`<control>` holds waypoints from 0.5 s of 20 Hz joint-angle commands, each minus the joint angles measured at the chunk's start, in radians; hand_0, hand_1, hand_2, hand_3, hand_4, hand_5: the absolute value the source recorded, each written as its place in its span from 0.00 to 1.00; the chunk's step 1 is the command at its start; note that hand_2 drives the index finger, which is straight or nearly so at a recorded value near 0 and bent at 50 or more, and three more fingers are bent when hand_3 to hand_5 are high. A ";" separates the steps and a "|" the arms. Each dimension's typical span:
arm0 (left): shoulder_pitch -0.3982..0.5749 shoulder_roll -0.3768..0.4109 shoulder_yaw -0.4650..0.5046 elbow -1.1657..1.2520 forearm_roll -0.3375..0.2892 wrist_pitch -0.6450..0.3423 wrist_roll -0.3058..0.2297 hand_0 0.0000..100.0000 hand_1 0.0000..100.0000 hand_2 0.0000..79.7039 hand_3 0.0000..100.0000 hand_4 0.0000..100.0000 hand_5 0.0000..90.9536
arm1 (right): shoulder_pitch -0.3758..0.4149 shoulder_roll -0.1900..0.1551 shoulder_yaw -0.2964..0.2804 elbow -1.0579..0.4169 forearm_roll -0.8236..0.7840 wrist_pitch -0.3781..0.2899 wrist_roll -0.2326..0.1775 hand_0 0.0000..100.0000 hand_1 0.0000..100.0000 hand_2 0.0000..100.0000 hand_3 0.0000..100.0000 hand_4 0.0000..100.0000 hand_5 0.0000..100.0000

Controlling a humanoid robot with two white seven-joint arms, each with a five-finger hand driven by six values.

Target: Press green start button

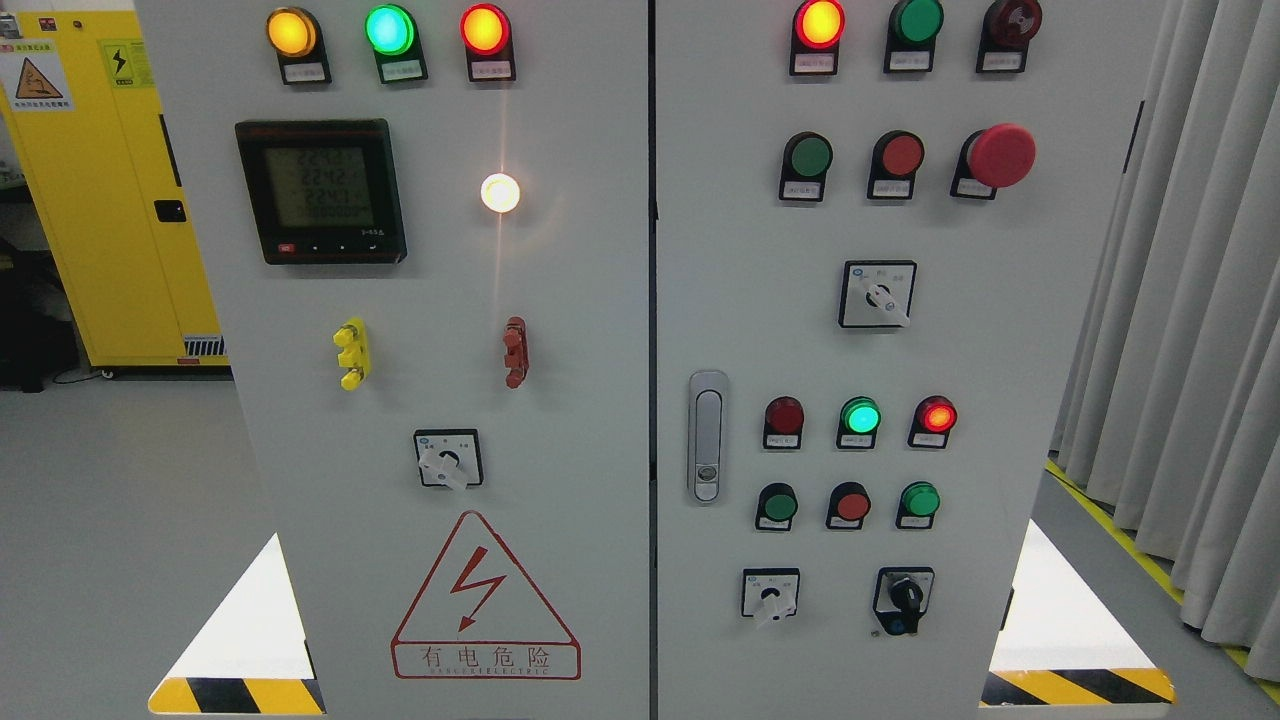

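Neither robot hand nor arm appears in the head view, so finger state cannot be told for left or right.

Task target: several green buttons sit on the right door of the grey metal control cabinet [600, 400]. Which one is the start button cannot be told; labels are too small to read. Candidates: the round dark green push button in the upper middle row [808, 156], just left of a round red push button [901, 154]; the dark green button at the left of the lower row [777, 505]; the brighter green button at the right of that row [919, 499].

A large red mushroom-head emergency button [1000, 155] stands at the right end of the upper middle row. A lit green indicator lamp [860, 415] sits between a dark red lamp and a lit red lamp.

Left door: black digital meter with lit display [320, 190], glowing white lamp [500, 193], red triangular electrical hazard sign [485, 600] near the bottom.

A silver door handle [707, 437] is on the right door's left edge. A yellow cabinet [100, 190] stands behind at far left; grey curtains [1190, 300] hang at right.
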 commanded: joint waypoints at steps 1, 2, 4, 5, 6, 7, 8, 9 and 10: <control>-0.031 -0.009 0.000 -0.021 0.000 0.001 -0.001 0.12 0.56 0.00 0.00 0.00 0.00 | 0.000 0.001 0.017 0.002 -0.028 0.000 0.017 0.16 0.28 0.00 0.00 0.00 0.00; -0.032 -0.009 0.000 -0.021 0.000 0.001 -0.001 0.12 0.56 0.00 0.00 0.00 0.00 | 0.000 0.001 0.017 0.002 -0.028 0.000 0.017 0.16 0.28 0.00 0.00 0.00 0.00; -0.031 -0.009 0.000 -0.021 0.000 0.001 -0.001 0.12 0.56 0.00 0.00 0.00 0.00 | 0.000 0.001 0.017 0.002 -0.028 0.000 0.014 0.16 0.28 0.00 0.00 0.00 0.00; -0.031 -0.009 0.000 -0.021 0.000 0.001 -0.001 0.12 0.56 0.00 0.00 0.00 0.00 | 0.000 0.003 0.019 0.002 -0.028 0.002 0.014 0.16 0.28 0.00 0.00 0.00 0.00; -0.032 -0.007 0.000 -0.021 0.000 0.001 -0.001 0.12 0.56 0.00 0.00 0.00 0.00 | 0.000 0.001 0.019 0.002 -0.028 0.001 0.014 0.16 0.28 0.00 0.00 0.00 0.00; -0.032 -0.007 0.000 -0.020 0.000 0.001 -0.001 0.12 0.56 0.00 0.00 0.00 0.00 | 0.000 0.003 0.019 0.002 -0.028 0.000 0.016 0.16 0.28 0.00 0.00 0.00 0.00; -0.032 -0.009 0.000 -0.020 0.000 0.001 -0.001 0.12 0.56 0.00 0.00 0.00 0.00 | 0.000 0.001 0.019 0.002 -0.028 0.000 0.016 0.16 0.28 0.00 0.00 0.00 0.00; -0.032 -0.007 0.000 -0.020 0.000 0.001 -0.001 0.12 0.56 0.00 0.00 0.00 0.00 | 0.000 0.001 0.019 0.002 -0.028 0.000 0.017 0.16 0.28 0.00 0.00 0.00 0.00; -0.032 -0.009 0.000 -0.020 0.000 0.001 -0.001 0.12 0.56 0.00 0.00 0.00 0.00 | 0.000 0.001 0.017 0.002 -0.028 0.000 0.017 0.16 0.28 0.00 0.00 0.00 0.00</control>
